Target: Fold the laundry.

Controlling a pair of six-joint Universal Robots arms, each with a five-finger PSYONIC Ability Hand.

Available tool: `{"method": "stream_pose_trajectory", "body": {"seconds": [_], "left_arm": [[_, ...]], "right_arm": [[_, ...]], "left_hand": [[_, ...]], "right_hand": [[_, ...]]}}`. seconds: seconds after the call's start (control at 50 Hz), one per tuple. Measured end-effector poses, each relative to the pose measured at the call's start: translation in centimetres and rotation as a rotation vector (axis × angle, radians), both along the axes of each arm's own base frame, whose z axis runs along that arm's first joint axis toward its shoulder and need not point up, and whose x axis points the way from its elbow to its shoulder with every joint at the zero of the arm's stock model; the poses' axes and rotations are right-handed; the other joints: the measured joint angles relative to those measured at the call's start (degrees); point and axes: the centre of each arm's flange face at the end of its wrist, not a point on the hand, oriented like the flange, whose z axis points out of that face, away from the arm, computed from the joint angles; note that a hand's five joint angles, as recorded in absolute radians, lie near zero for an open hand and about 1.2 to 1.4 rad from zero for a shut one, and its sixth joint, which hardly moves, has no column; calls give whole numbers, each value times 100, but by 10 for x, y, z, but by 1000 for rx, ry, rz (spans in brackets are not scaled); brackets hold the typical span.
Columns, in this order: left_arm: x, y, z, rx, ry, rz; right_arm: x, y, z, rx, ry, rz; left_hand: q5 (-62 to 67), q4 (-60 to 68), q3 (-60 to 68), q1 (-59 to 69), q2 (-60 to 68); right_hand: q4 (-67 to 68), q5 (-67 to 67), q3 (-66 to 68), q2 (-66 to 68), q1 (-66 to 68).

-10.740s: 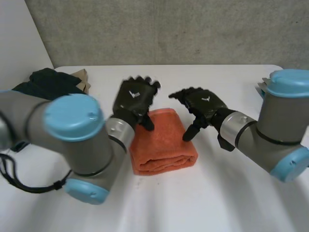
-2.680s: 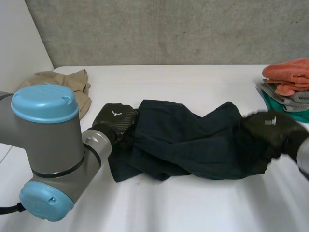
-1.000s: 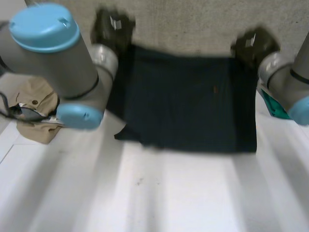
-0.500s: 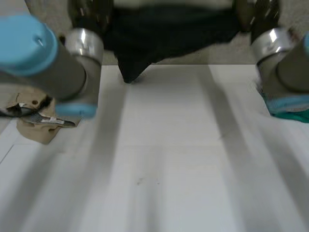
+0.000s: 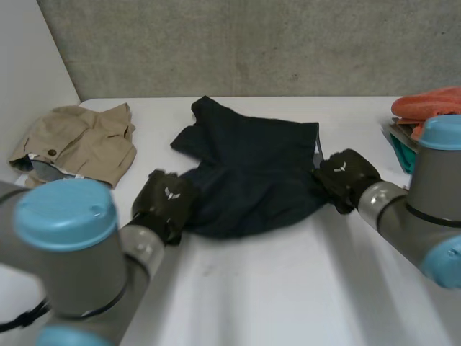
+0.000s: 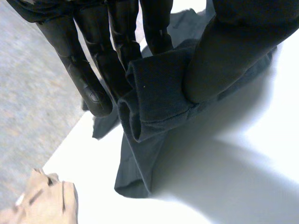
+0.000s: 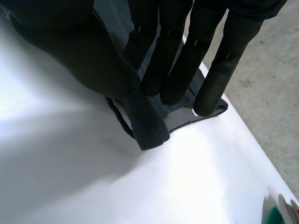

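Head view: left robot hand (image 5: 166, 200), right robot hand (image 5: 346, 175) pinch cloth (image 5: 252, 173) on white table (image 5: 288, 288).

Nothing here spells out a word or a number that I can read. There is a small white mark (image 5: 171, 192) on the back of the black left hand (image 5: 164, 202), a pale emblem shaped roughly like a tick or a pair of wings, with no letters to it. A matching small white emblem (image 5: 341, 168) sits on the back of the black right hand (image 5: 348, 177). On the crumpled beige cotton garment (image 5: 86, 140) at the table's far left corner, a pale strip (image 5: 63, 173) lies along the near edge; whatever it carries is too small to make out.
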Motion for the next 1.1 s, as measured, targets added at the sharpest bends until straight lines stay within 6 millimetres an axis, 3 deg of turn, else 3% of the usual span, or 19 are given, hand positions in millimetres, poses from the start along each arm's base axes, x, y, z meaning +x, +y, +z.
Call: {"method": "stream_pose_trajectory", "body": {"seconds": [0.1,0.18,0.26,0.34,0.4,0.48,0.58,0.76,0.84,0.88,0.9,1.04,1.06,1.1], "left_arm": [[23,36,15,82,-63,-12],[41,76,27,161,-118,-50],[51,110,32,231,-162,-105],[54,129,33,277,-200,-147],[52,130,32,283,-207,-156],[34,112,27,252,-180,-151],[5,65,24,151,-96,-109],[-60,-43,12,-163,-21,-38],[-76,-86,3,-292,-49,26],[-80,-101,-1,-338,-60,49],[-84,-112,-4,-374,-69,65],[-103,-149,-28,-534,-90,86],[-105,-152,-32,-553,-88,81],[-110,-155,-39,-584,-84,68]], "right_arm": [[-18,36,16,59,101,16],[-49,79,28,159,267,30],[-67,111,36,215,364,55],[-75,128,37,234,396,77],[-75,130,36,235,394,85],[-71,120,29,219,370,96],[-62,87,21,161,309,60],[-42,-4,8,-45,155,-55],[-32,-39,6,-168,121,-80],[-30,-44,5,-190,115,-82],[-23,-59,3,-251,98,-82],[-4,-103,-20,-434,45,-60],[-2,-107,-24,-451,40,-57],[3,-115,-33,-482,28,-52]], "left_hand": [[0,0,0,0,0],[0,0,0,0,0],[0,0,0,0,0],[0,0,0,0,0],[0,0,0,0,0],[1,0,0,0,0],[1,0,0,0,0],[5,1,2,0,0],[5,1,2,0,0],[5,1,2,0,1],[5,1,2,0,1],[5,1,2,0,2],[-15,-26,-27,-15,-45],[-835,-1020,-987,-791,-1007]], "right_hand": [[0,0,0,0,0],[0,0,0,0,0],[0,0,0,0,0],[0,0,0,0,0],[0,0,-1,0,0],[0,0,0,0,0],[0,0,0,0,0],[0,0,0,0,0],[0,3,0,0,0],[0,5,0,0,0],[0,10,0,0,0],[0,18,0,0,0],[-364,-280,-356,-361,-211],[-2073,-2056,-2180,-2255,-1882]]}}
